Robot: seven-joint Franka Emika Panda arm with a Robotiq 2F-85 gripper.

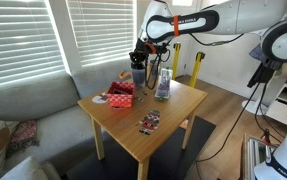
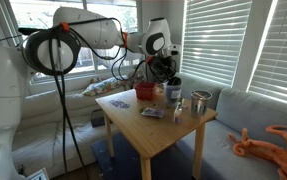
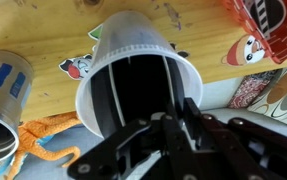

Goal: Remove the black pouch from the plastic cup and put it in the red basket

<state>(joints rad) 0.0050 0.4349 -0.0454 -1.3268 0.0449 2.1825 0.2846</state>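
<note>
In the wrist view the whitish translucent plastic cup (image 3: 133,50) fills the middle, standing on the wooden table. Its inside is dark with the black pouch (image 3: 133,100). My gripper (image 3: 173,118) is at the cup's mouth, its fingers close together on the pouch's near edge. In both exterior views the gripper (image 1: 140,66) (image 2: 166,70) hangs right over the cup (image 1: 139,78) at the table's far side. The red basket (image 1: 121,93) (image 2: 146,92) stands beside the cup, and its corner shows in the wrist view (image 3: 268,25).
A clear glass with blue inside (image 1: 163,85) (image 3: 3,85) stands by the cup. A grey metal cylinder (image 2: 201,100) is near a table edge. A round red-and-white disc (image 1: 101,98) lies by the basket. A sofa adjoins the table, with an orange plush toy (image 2: 268,140) on it.
</note>
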